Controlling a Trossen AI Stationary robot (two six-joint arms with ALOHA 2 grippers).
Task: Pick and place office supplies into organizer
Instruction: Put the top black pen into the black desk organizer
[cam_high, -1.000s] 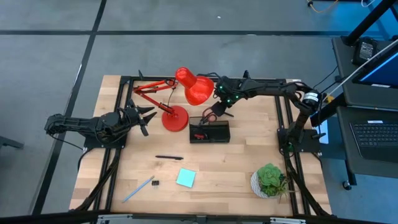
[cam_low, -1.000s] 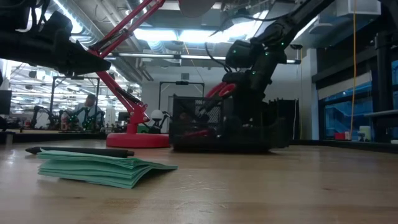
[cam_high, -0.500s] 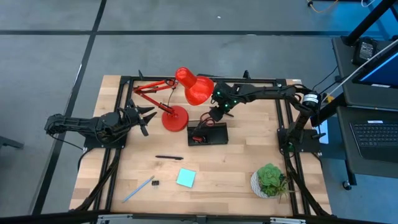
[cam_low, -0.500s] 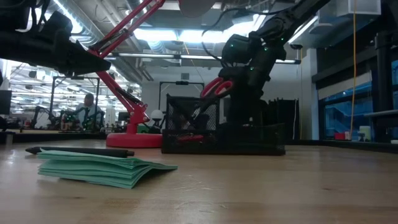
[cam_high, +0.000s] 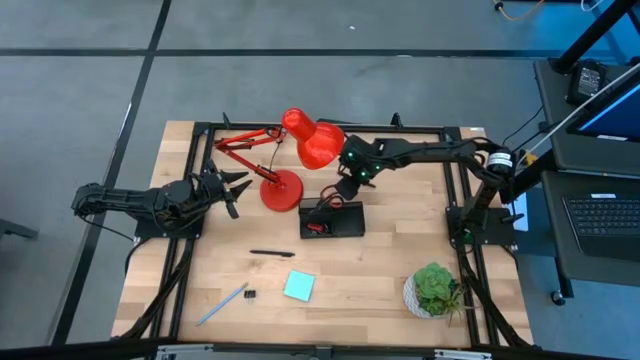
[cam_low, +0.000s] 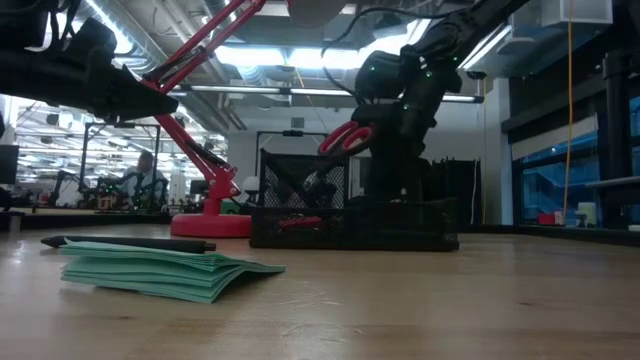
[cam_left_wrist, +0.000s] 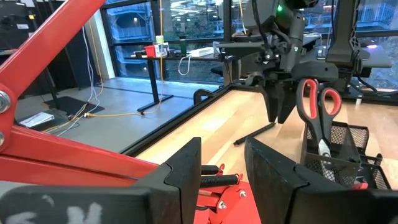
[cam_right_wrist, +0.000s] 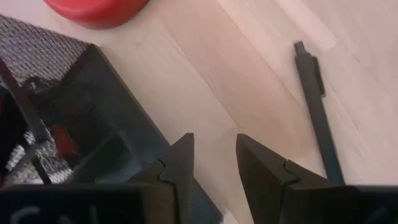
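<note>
The black mesh organizer (cam_high: 345, 222) (cam_low: 400, 225) stands mid-table, with red-handled scissors (cam_left_wrist: 317, 102) (cam_low: 345, 140) upright in its tall cup, handles up. My right gripper (cam_high: 338, 190) (cam_right_wrist: 214, 155) hangs at the organizer's far side, pointing steeply down. It is open, with nothing between its fingers and the scissors just beside them. A black pen (cam_right_wrist: 314, 106) lies on the wood close by. My left gripper (cam_high: 235, 190) (cam_left_wrist: 222, 168) waits open at the table's left, next to the lamp. On the near half lie another black pen (cam_high: 271, 254), a teal sticky-note pad (cam_high: 298, 287), a light-blue pen (cam_high: 222, 304) and a tiny clip (cam_high: 250, 294). My right gripper comes from above and slants down at the organizer's far wall (cam_right_wrist: 134, 134). The outer side of one finger (cam_right_wrist: 177, 165) stands right at that wall. The finger itself hides the spot, so I cannot tell whether it touches. The organizer stays flat on the table.
A big red desk lamp stands close to the organizer's left, with its round base (cam_high: 281, 190) on the table and its shade (cam_high: 312, 140) up beside my right gripper. A potted plant (cam_high: 435, 288) stands at the near right corner. Bare wood lies right of the organizer.
My right gripper has gone toward the table's near edge, keeping its fingers apart. The organizer, with the scissors in it, has slid a little toward the left and near edges and turned slightly. My left arm has kept still.
</note>
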